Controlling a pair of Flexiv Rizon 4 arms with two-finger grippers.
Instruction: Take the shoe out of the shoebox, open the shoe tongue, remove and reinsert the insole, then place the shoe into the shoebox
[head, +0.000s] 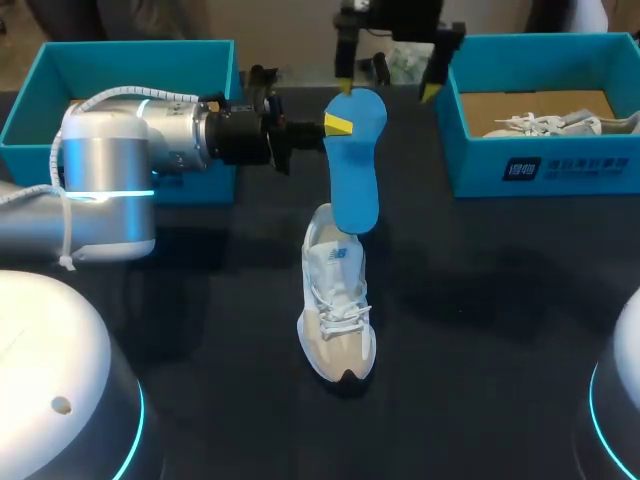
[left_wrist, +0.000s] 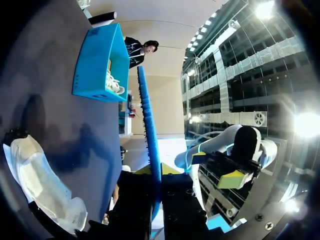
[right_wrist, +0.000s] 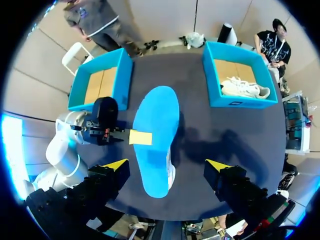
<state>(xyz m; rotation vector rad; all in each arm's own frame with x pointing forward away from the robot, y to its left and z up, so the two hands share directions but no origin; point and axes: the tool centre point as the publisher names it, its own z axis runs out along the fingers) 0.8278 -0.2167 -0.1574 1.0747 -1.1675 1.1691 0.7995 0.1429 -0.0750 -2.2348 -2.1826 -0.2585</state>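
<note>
Insole: blue insole (head: 357, 170), held in the air over the middle of the table, its near end over the open collar of the shoe.
Insole to left gripper: its left edge, toward the far end, lies between the fingers of the left gripper (head: 335, 125); one yellow tip lies on the upper face.
Insole to right gripper: below the right gripper (head: 388, 90) and apart from it; seen from the right wrist, it lies in the gap between the fingers.
Shoe: white and beige shoe (head: 337, 310), upright on the table near the middle, toe near, heel far, laces loose.
Surface: dark table (head: 480, 300).
Left shoebox: teal left shoebox (head: 60, 60), far left, brown floor showing.
Right shoebox: teal right shoebox (head: 540, 165), far right, with a second white shoe (head: 560, 122) lying inside.
Left gripper, state: clamped on the insole from both faces, arm entering level from the left.
Right gripper, state: fingers spread wide, holding and touching nothing, above the far middle of the table.
</note>
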